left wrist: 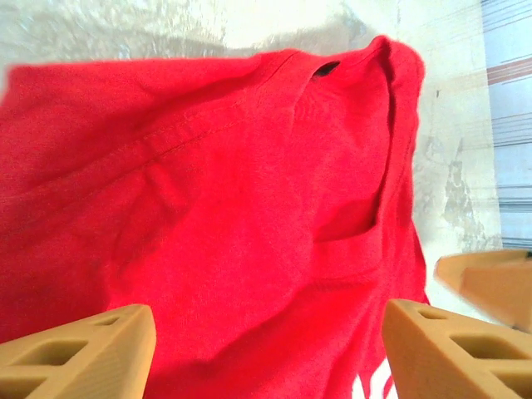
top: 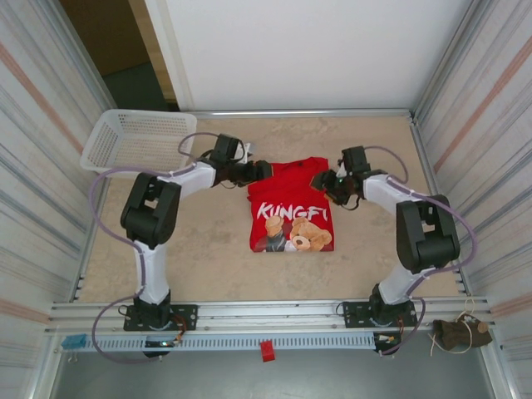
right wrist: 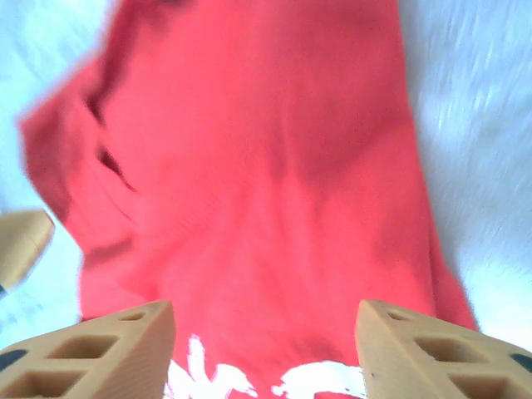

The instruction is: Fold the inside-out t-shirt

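The t-shirt (top: 291, 206) lies on the table (top: 208, 258) at mid-frame in the top view. The left gripper (top: 262, 172) is at its upper left corner, the right gripper (top: 320, 181) at its upper right. The basket (top: 93, 148) stands upper left, well apart.

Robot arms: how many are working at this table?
2. The left arm rises from the near-left edge to the far-left corner of the red t-shirt; the right arm mirrors it on the right.

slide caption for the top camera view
Left hand and right hand at the far corners of a red t-shirt lying print-up on the table, white basket at far left
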